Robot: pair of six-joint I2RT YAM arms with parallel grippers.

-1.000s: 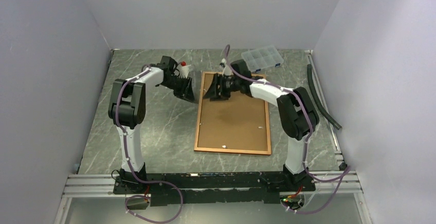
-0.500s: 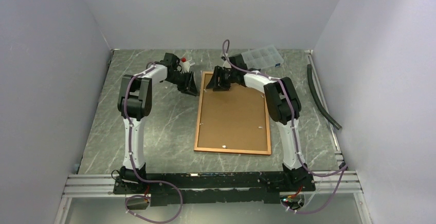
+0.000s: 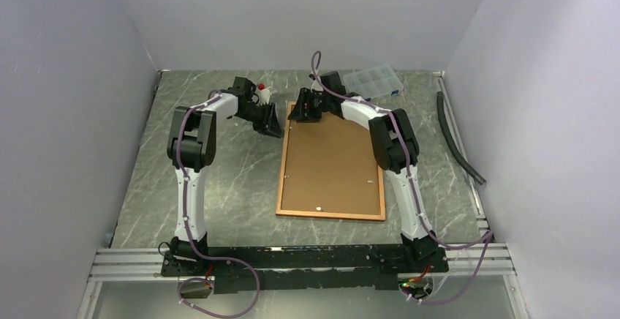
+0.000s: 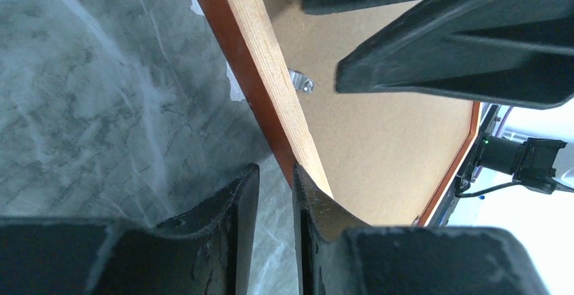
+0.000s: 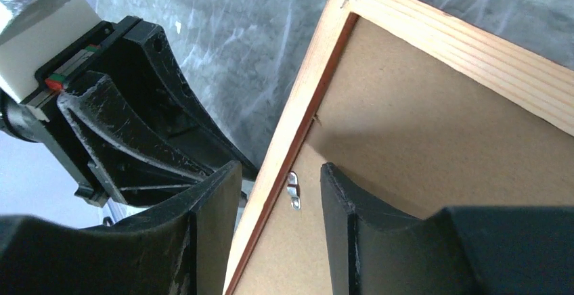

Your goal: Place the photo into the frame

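Note:
The frame lies face down on the table, its brown backing board up. The photo is not in view. My left gripper is at the frame's far left corner, on the outside. In the left wrist view its fingers stand a narrow gap apart over bare table, tips at the frame's reddish edge. My right gripper is open over the same corner. In the right wrist view it straddles the frame's left border and a small metal tab, holding nothing.
A clear compartment box sits at the back right. A black hose lies along the right wall. A white object with a red cap is by the left wrist. The two grippers are close together; the left one shows in the right wrist view.
The right gripper has moved from over the board's top toward the frame's far left corner. The left gripper shifted slightly farther back, then held still.

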